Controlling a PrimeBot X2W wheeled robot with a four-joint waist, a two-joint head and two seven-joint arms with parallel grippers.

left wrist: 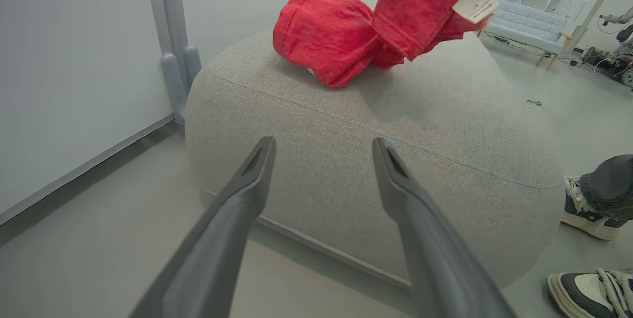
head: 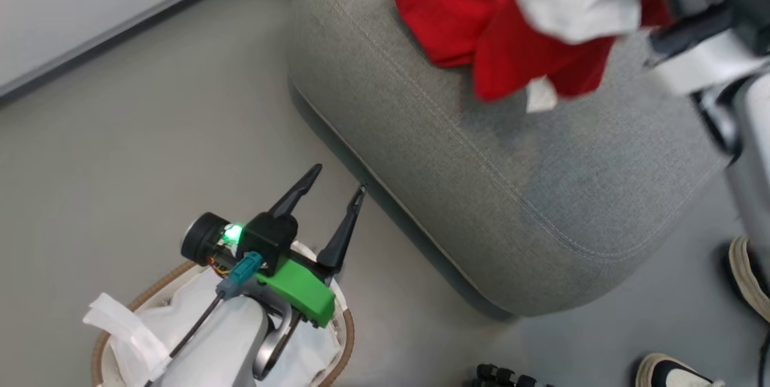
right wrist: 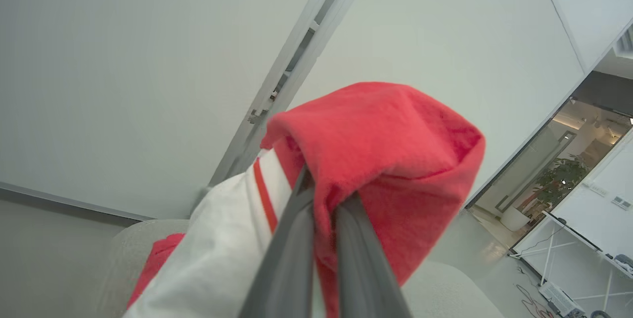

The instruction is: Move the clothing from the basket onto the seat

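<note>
A bright red garment (head: 445,8) lies bunched on the far end of the grey seat (head: 481,182). A second red garment with a white panel (head: 559,20) hangs just above the seat, and my right gripper (right wrist: 324,184) is shut on a fold of it. From the left wrist this hanging garment (left wrist: 420,6) shows a white tag beside the lying one (left wrist: 321,36). My left gripper (head: 338,179) is open and holds nothing. It sits above the basket (head: 344,327) at the lower left, pointing at the seat's side (left wrist: 346,159). The basket shows its white liner (head: 180,309).
A person's shoes (head: 749,278) (head: 674,372) stand on the floor right of the seat, close to my right arm. A grey post (left wrist: 173,36) and a white wall panel stand beyond the seat's left end. Grey floor lies between the basket and the seat.
</note>
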